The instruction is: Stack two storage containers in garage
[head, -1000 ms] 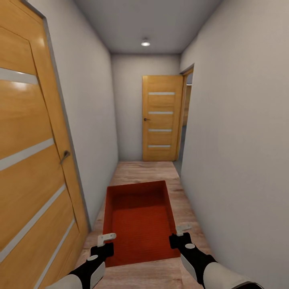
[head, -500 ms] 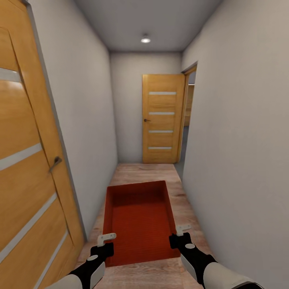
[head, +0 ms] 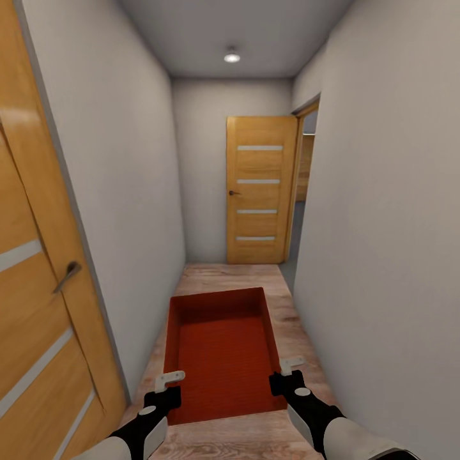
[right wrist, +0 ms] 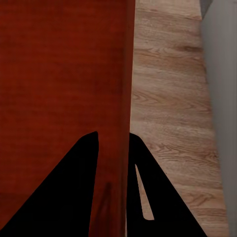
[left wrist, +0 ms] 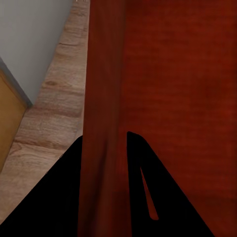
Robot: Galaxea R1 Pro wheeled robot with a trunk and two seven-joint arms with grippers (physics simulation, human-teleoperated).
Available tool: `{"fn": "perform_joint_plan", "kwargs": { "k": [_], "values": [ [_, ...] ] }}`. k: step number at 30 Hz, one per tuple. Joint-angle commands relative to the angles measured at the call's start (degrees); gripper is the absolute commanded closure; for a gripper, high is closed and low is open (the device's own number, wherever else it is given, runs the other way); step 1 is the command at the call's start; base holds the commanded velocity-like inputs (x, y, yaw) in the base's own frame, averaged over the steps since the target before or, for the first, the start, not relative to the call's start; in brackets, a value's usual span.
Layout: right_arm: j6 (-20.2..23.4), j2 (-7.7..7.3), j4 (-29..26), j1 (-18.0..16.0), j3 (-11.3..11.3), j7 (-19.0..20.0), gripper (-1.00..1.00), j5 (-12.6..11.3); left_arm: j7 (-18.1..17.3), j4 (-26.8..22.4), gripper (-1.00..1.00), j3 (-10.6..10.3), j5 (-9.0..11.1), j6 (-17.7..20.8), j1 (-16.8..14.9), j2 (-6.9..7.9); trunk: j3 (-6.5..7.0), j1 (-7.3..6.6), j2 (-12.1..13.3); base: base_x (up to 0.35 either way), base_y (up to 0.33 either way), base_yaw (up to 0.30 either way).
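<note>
One red-orange open-top storage container (head: 220, 348) hangs in front of me over a light wood-plank hallway floor, held by its two long side walls. My left gripper (head: 169, 381) is shut on the left wall; in the left wrist view its dark fingers (left wrist: 64, 197) straddle that wall (left wrist: 101, 98). My right gripper (head: 291, 365) is shut on the right wall, and the right wrist view has its fingers (right wrist: 74, 197) on both sides of the wall (right wrist: 123, 74). The container is empty. The living room and the garage are out of view.
I am in a narrow corridor with white walls close on both sides. A wooden door (head: 38, 287) with a lever handle stands near my left. At the far end an open wooden door (head: 260, 191) stands beside a doorway (head: 306, 185) on the right. Wood flooring (head: 233, 275) runs ahead.
The whole view has shifted forward: the left door has slid further out to the left and the far door looks slightly nearer. Container and grippers keep the same place in the view.
</note>
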Motion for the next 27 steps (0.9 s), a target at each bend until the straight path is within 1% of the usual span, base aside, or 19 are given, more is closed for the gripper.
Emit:
{"fn": "perform_joint_plan", "kwargs": {
  "k": [1,27],
  "values": [
    [-4.29,0.40,-1.07,-0.07,-2.19,0.16,1.00,-3.48,1.59,0.15,1.00,3.79,0.74,-0.31,-0.05,-0.01,-0.10,0.05,-0.08,0.323,0.000,0.000],
    [-4.21,0.40,-1.07,-0.07,-2.19,0.16,1.00,-3.48,1.59,0.16,1.00,3.79,0.74,-0.31,-0.05,-0.01,-0.10,0.05,-0.08,0.323,0.000,0.000]
  ]
}}
